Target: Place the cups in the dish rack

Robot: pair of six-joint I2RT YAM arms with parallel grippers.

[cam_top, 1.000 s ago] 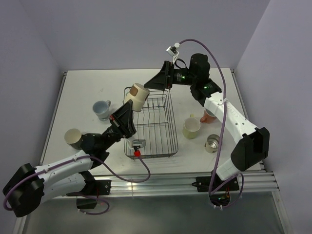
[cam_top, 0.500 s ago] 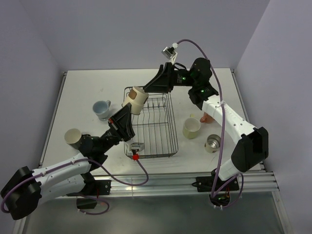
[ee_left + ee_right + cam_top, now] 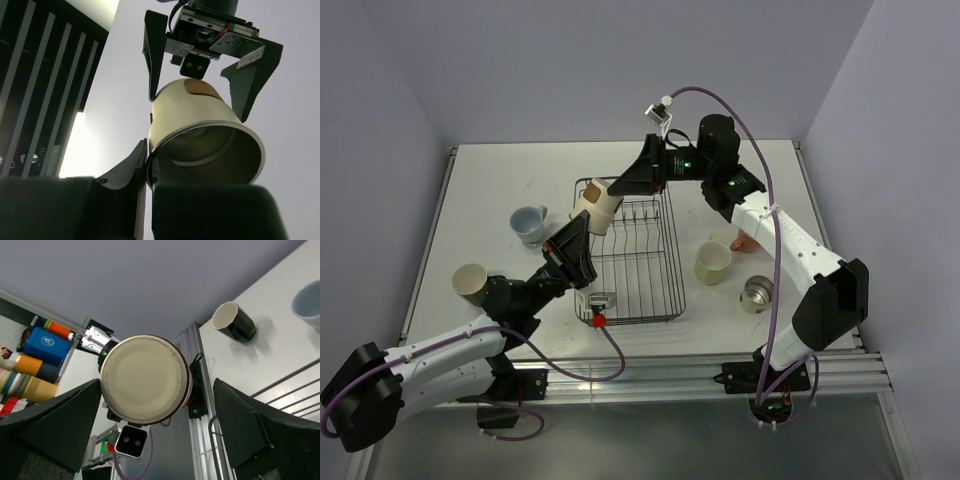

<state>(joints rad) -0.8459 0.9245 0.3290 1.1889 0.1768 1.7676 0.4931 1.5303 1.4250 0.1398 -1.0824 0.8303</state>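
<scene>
— At the near left of the white table (image 3: pixel 490 180), what is recorded?
— A black cup (image 3: pixel 470 282), cream inside, at 8 o'clock from the dish rack (image 3: pixel 677 270). At 4 o'clock a tumbler (image 3: pixel 755 293) stands upright, metal lining showing. The yellow mug (image 3: pixel 712 262) stands at 3 o'clock. The salmon-pink mug (image 3: pixel 748 240) is at 2 o'clock, partly behind the right arm. The blue-grey mug (image 3: pixel 528 223) is at 10 o'clock.
— And the grippers?
— The left gripper (image 3: pixel 588 222) is clamped on the rim of the held tumbler (image 3: pixel 600 203), a tan one, in the air over the rack's 11 o'clock corner. The right gripper (image 3: pixel 620 183) is spread wide, with a finger on either side of that tumbler's base. Contact cannot be told.
— Surface and room?
— A matt tabletop, an aluminium rail (image 3: pixel 670 372) along the near edge, and plain lavender walls (image 3: pixel 570 70).
</scene>
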